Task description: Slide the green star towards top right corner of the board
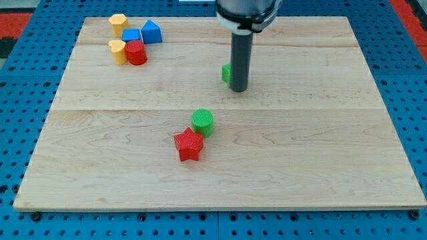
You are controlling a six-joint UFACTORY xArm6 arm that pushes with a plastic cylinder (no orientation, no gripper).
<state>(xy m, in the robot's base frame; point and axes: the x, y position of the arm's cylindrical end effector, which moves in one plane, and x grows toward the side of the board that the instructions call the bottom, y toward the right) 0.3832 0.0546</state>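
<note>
Board (320, 133) right half bare; green cylinder (203, 123), red star (189, 145) touching, centre-bottom; block cluster top-left.

Looking like robot lab or test bench, not home. Pale wooden board (300, 153) lying on blue perforated base (20, 80) with regular hole grid, showing along frame edges. Red surface (410, 13) peeking in at upper right corner of frame. Small plastic printed-looking blocks sitting on board, ridged red star (189, 145) among them. Dark machine arm (245, 12) hanging in at top centre.
</note>
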